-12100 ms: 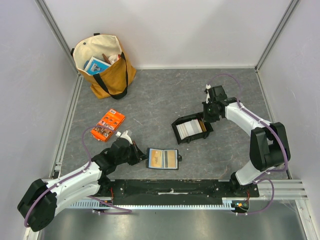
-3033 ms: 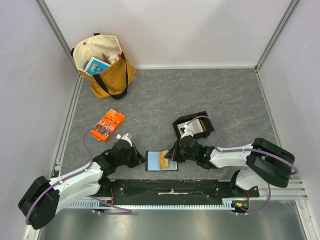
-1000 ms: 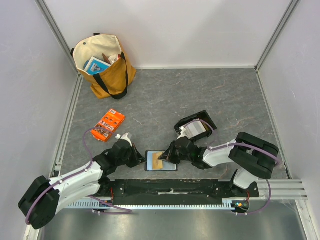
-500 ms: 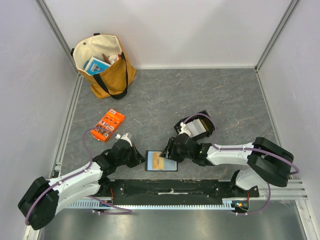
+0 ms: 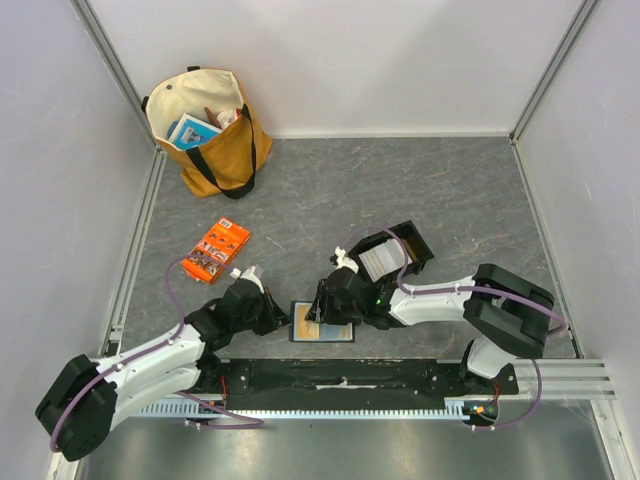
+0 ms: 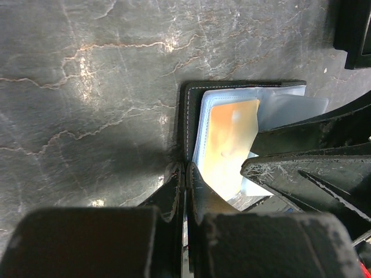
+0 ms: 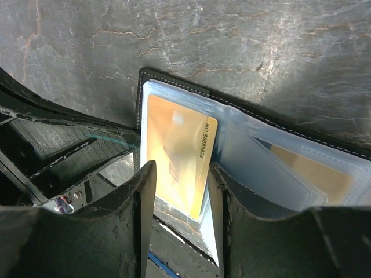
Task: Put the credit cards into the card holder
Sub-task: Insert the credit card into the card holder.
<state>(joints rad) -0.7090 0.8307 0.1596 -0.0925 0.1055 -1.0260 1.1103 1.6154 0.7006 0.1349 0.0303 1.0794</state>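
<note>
The black card holder (image 5: pixel 331 339) lies open near the table's front edge, also in the left wrist view (image 6: pixel 189 110) and the right wrist view (image 7: pixel 174 82). A tan-orange credit card (image 7: pixel 177 153) lies face up in its left clear pocket, also seen from the left wrist (image 6: pixel 229 139). My right gripper (image 7: pixel 181 191) is open and straddles this card's near end; from above it is over the holder (image 5: pixel 322 305). Another tan card (image 7: pixel 313 174) sits in the right pocket. My left gripper (image 6: pixel 185 171) is shut on the holder's left edge (image 5: pixel 284 318). More whitish cards (image 5: pixel 378 258) stand in the black tray (image 5: pixel 410 236).
An orange printed packet (image 5: pixel 216 250) lies left of centre. A tan tote bag (image 5: pixel 205 130) stands at the back left. The black tray's corner shows at the top right of the left wrist view (image 6: pixel 353 35). A metal rail (image 5: pixel 340 385) runs along the near edge.
My right gripper has moved left across the holder, and the tan card now lies further left, in the left pocket. The tray has shifted slightly. The left arm has stayed put.
</note>
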